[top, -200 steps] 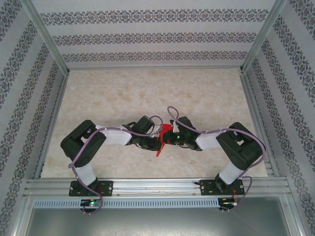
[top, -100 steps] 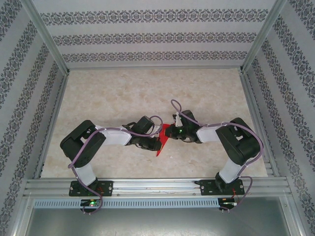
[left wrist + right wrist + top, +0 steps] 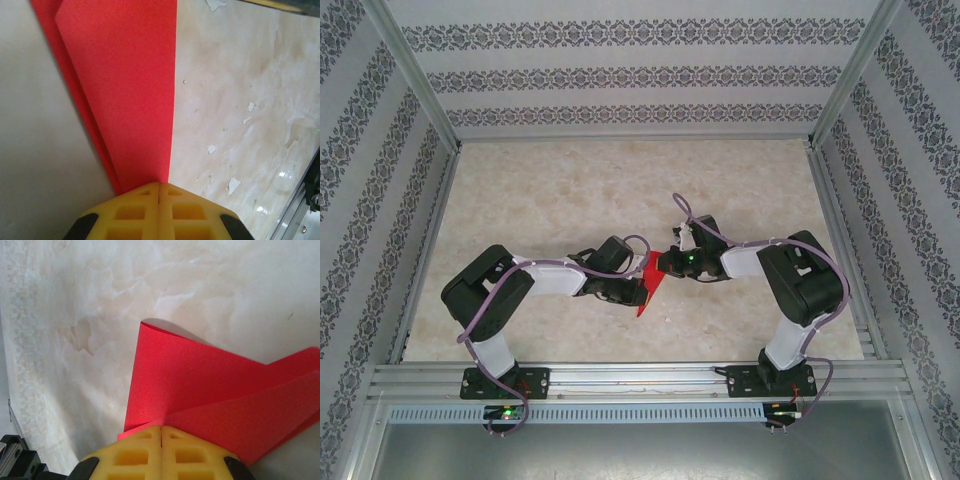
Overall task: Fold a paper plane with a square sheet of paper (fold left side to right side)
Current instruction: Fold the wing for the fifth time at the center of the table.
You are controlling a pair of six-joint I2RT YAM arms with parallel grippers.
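Presently, the paper (image 3: 647,283) sits between the two tools, midway across the surface (image 3: 570,190) and toward its near edge. From above it reads as a narrow red shape with a sharp tip pointing at the near edge.

The left tool (image 3: 632,290) is closed on the paper's left side. In its wrist view the yellow fingers (image 3: 154,215) meet with no gap. The paper (image 3: 135,90) runs out from between them as a long wedge, with a second layer showing along its left edge.

The right tool (image 3: 667,265) is likewise closed, gripping the paper at its upper right. Its fingers (image 3: 156,455) are pressed together, and the paper (image 3: 200,385) spreads out from them in two overlapping layers. One corner stands clear of the surface, with a shadow beneath it.

Whether the lower tip rests on the surface cannot be judged from above.
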